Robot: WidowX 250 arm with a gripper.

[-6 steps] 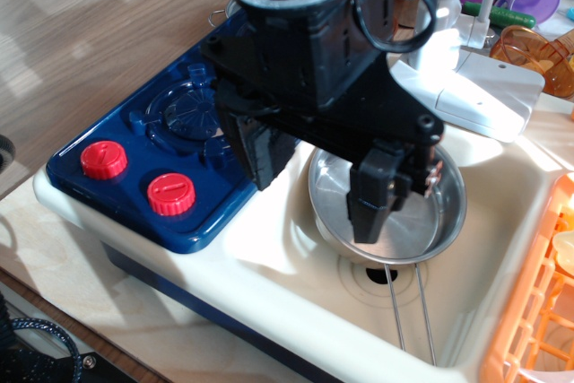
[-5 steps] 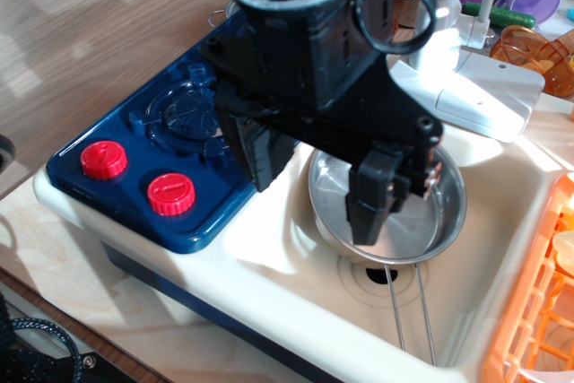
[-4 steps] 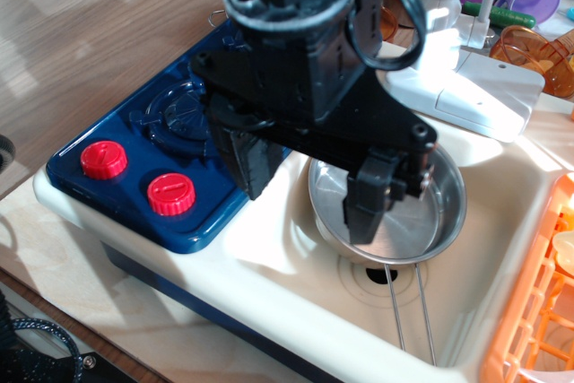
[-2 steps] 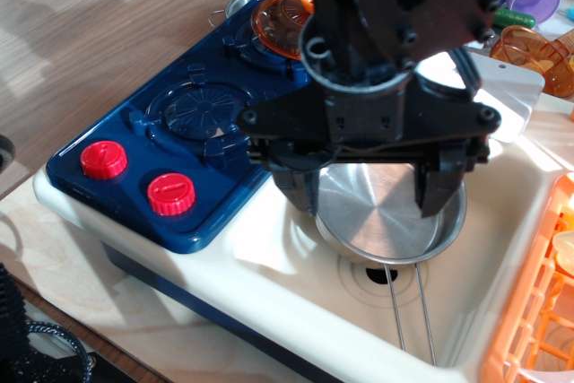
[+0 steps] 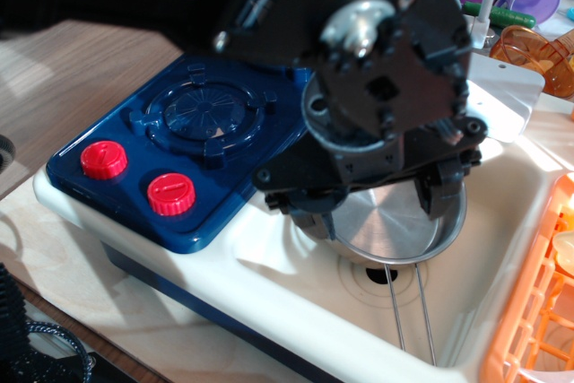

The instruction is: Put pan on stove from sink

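Lower than a moment before, the gripper (image 5: pixel 377 208) had dropped over the sink (image 5: pixel 502 221) after swinging round from its earlier sideways pose, and its black body now covered the far part of the stove (image 5: pixel 134 145). Its two fingers (image 5: pixel 439 196) stood wide apart, one on either side of the pan (image 5: pixel 386 226), and whether they touched the rim I could not tell; they had hold of nothing that I could see. That pan lay tilted in the basin, above the round drain hole, with its thin wire handle (image 5: pixel 408 307) running toward the near wall. To the left, the near burner (image 5: pixel 211 109) showed clear, and the two red knobs (image 5: pixel 170 193) sat at the front corner. An orange dish rack (image 5: pixel 538 311) bordered the basin on the right, and a white faucet base (image 5: pixel 507 96) stood behind it.
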